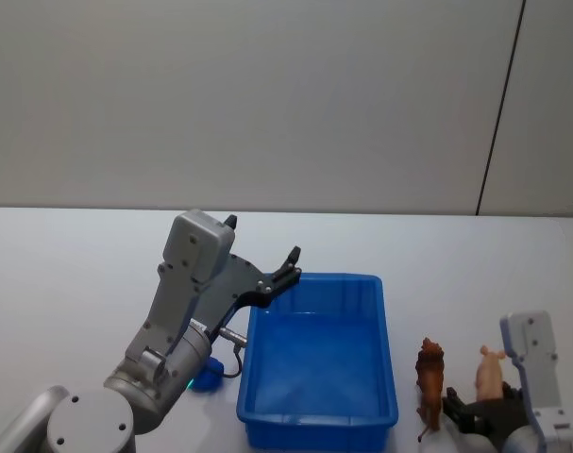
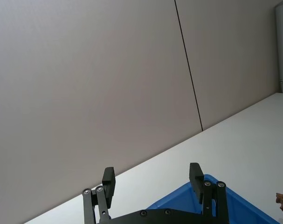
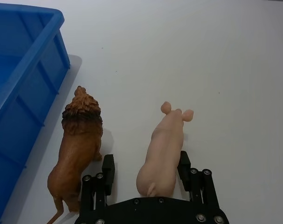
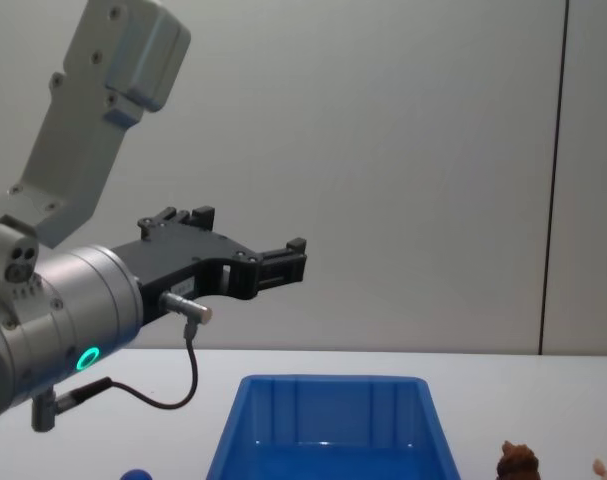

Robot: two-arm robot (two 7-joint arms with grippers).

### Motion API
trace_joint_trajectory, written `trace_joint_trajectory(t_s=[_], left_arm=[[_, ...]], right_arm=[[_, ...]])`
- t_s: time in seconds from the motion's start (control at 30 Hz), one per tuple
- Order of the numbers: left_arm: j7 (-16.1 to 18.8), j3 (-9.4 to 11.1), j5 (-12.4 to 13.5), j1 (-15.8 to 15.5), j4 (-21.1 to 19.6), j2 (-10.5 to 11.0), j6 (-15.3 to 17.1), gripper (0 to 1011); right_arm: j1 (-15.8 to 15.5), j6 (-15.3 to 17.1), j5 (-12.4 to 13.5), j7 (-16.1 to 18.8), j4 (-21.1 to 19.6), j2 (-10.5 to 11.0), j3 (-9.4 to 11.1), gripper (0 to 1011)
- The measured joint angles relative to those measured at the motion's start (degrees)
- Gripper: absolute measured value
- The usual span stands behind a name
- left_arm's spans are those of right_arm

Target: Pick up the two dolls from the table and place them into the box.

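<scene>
The blue box (image 1: 319, 420) stands on the white table (image 1: 69, 274). To its right stand a brown lion doll (image 1: 429, 377) (image 3: 78, 144) and a pink pig toy (image 1: 491, 373) (image 3: 164, 154). My right gripper (image 1: 487, 404) (image 3: 146, 168) is open, low at the table, its fingers on either side of the pig's rear. A small blue rounded doll (image 1: 208, 379) (image 4: 135, 474) lies left of the box, partly hidden under my left arm. My left gripper (image 1: 263, 239) (image 2: 151, 173) (image 4: 248, 232) is open and empty, raised above the box's far left corner.
The box (image 3: 20, 84) is empty inside. The lion stands close to the box's right wall. The table runs back to a plain grey wall (image 1: 267, 94).
</scene>
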Motion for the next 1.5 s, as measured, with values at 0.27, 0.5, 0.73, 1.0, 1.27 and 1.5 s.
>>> trace_joint_trajectory(t_s=[0.27,0.5,0.73,1.0,1.27,1.5], left_arm=[[0.0,0.0,0.0,0.0,0.0,0.0,0.0,1001],[0.0,0.0,0.0,0.0,0.0,0.0,0.0,1001],[0.0,0.0,0.0,0.0,0.0,0.0,0.0,1001],[0.0,0.0,0.0,0.0,0.0,0.0,0.0,1002],[0.0,0.0,0.0,0.0,0.0,0.0,0.0,1001],[0.0,0.0,0.0,0.0,0.0,0.0,0.0,1002]], right_arm=[[-0.2,0.2,0.2,-1.0,0.0,-0.5,0.1,597],[-0.5,0.0,-0.9,-1.9,-0.4,-0.6,0.3,418],[-0.7,-1.6,-3.0,-2.4,-1.2,-0.5,0.4,381],[-0.9,-4.7,-5.3,-1.5,-2.5,-0.1,0.6,381],[-0.9,-8.2,-6.6,2.5,-3.9,0.5,0.8,381],[-0.4,-10.2,-7.0,7.3,-4.6,0.7,0.7,381]])
